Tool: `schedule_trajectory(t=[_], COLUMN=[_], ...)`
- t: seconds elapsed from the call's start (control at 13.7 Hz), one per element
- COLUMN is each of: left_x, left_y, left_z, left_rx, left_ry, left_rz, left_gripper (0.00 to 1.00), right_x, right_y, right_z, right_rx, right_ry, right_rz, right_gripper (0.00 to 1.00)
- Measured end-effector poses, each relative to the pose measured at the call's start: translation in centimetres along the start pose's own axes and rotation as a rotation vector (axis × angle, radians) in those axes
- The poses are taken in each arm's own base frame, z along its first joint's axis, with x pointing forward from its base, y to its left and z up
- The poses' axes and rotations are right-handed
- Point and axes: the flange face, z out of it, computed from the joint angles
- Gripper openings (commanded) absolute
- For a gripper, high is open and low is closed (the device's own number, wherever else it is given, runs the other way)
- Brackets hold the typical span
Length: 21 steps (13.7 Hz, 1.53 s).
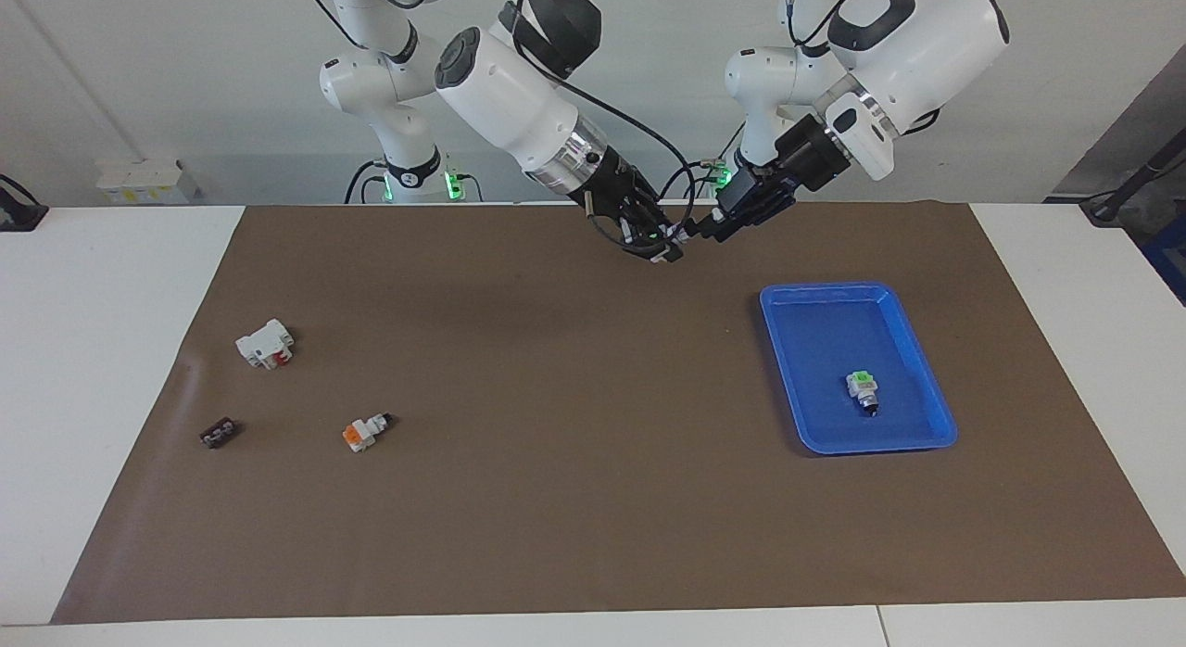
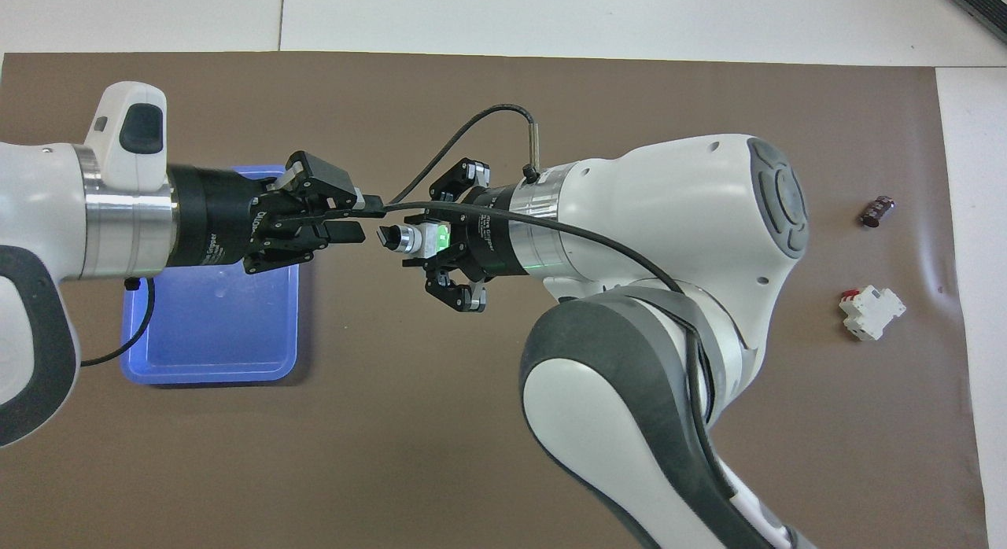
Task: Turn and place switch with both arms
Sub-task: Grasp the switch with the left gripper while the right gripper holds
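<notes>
My right pincer (image 2: 429,246) is clamped on the switch (image 2: 415,241), up in the air over the brown worktop (image 1: 556,499) beside the blue tray (image 1: 792,415), black knob toward my left pincer (image 2: 354,220). Its fingers stand apart, tips just short of the knob. I should ease them squarely around the knob, close firmly, and loosen the right grip only once the left is secure

The switch (image 2: 414,241) is a tiny white block with a glowing green cap at one end and a black knob on a silver collar at the other. It is held tilted in mid-air over the brown surface (image 1: 556,499), knob toward the tray's end.

A like switch (image 1: 863,388) lies in the blue tray (image 1: 936,387).
</notes>
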Motion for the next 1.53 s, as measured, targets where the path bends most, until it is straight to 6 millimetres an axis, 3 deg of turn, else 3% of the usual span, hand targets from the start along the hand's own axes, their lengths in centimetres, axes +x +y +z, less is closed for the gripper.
schedule_trajectory(t=[0.8, 1.31, 1.53], left_x=[-1.4, -1.5, -1.5], left_y=[0.3, 0.3, 0.3], left_z=[1.1, 1.2, 1.2], left_rx=[0.003, 0.003, 0.003], left_ry=[-0.006, -0.005, -0.006], left_rz=[0.015, 0.024, 0.13], left_gripper=[0.0, 0.0, 0.0], right_x=[0.1, 0.2, 0.2], right_y=[-0.1, -0.1, -0.1], right_z=[-0.1, -0.1, -0.1], right_rx=[-0.001, -0.003, -0.005], right_ry=[0.002, 0.004, 0.005], right_rz=[0.001, 0.001, 0.0], right_gripper=[0.0, 0.0, 0.0])
